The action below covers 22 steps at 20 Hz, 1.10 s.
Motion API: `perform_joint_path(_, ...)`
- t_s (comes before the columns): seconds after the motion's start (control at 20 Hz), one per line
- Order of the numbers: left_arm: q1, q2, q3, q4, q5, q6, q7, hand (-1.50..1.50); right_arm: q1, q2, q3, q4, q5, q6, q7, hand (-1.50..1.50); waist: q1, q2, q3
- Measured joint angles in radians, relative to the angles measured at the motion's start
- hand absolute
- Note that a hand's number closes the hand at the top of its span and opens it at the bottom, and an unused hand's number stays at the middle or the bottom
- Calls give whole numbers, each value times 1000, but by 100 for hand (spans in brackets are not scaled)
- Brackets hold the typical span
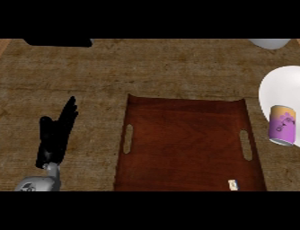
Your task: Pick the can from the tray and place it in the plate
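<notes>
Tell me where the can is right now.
In the head view the can lies on its side on the white plate at the right edge, just right of the wooden tray and not on it.
</notes>
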Motion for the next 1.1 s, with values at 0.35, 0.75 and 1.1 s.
perform_joint_path(0.35, -3, -10, -4, -2, -2, 3, -3, 0, 23, -29, -4, 13, -1, -16, -8, -150, 4, 2, 2)
perform_joint_path(0.75, -4, -9, -6, 6, -6, 0, -12, 0, 39, -59, -32, 24, -25, -23, -13, -150, 5, 4, 3)
perform_joint_path(1.1, 7, -7, -3, -5, 4, -10, -10, 0, 60, -89, -65, 38, -53, -37, -6, -150, 9, 6, 5)
